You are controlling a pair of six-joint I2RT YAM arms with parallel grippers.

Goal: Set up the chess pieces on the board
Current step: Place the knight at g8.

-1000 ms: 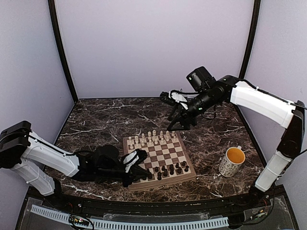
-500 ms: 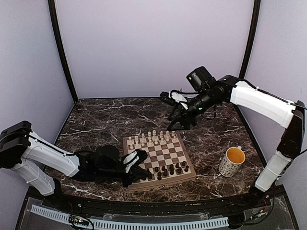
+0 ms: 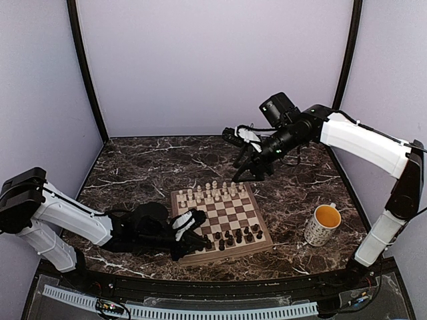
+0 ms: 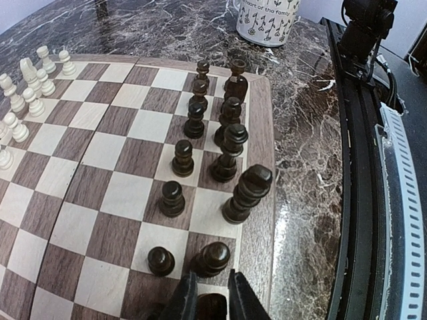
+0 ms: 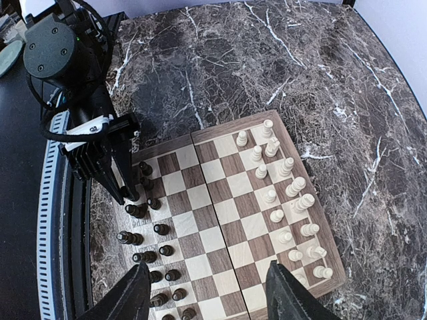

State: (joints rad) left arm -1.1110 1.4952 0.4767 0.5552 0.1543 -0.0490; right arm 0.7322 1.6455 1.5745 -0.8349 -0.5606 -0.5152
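The board [image 3: 225, 213] lies at the middle of the table. Cream chess pieces [image 3: 210, 193] fill its far two rows and dark chess pieces [image 3: 237, 235] stand along the near rows. My left gripper [image 3: 199, 236] is low over the board's near left corner. In the left wrist view its fingers [image 4: 185, 299] flank a dark piece [image 4: 211, 308] standing one square in from the corner, very close on both sides; contact is not clear. My right gripper [image 3: 245, 173] hovers open and empty above the board's far edge, looking down on the board [image 5: 233, 220].
A speckled mug [image 3: 323, 224] with a yellow inside stands on the marble table to the right of the board, also seen as the mug [image 4: 267, 20] in the left wrist view. A black rail [image 3: 200, 287] runs along the table's near edge.
The left gripper's fingers have spread slightly around the dark piece. The left arm has barely shifted, and the right arm has not moved.
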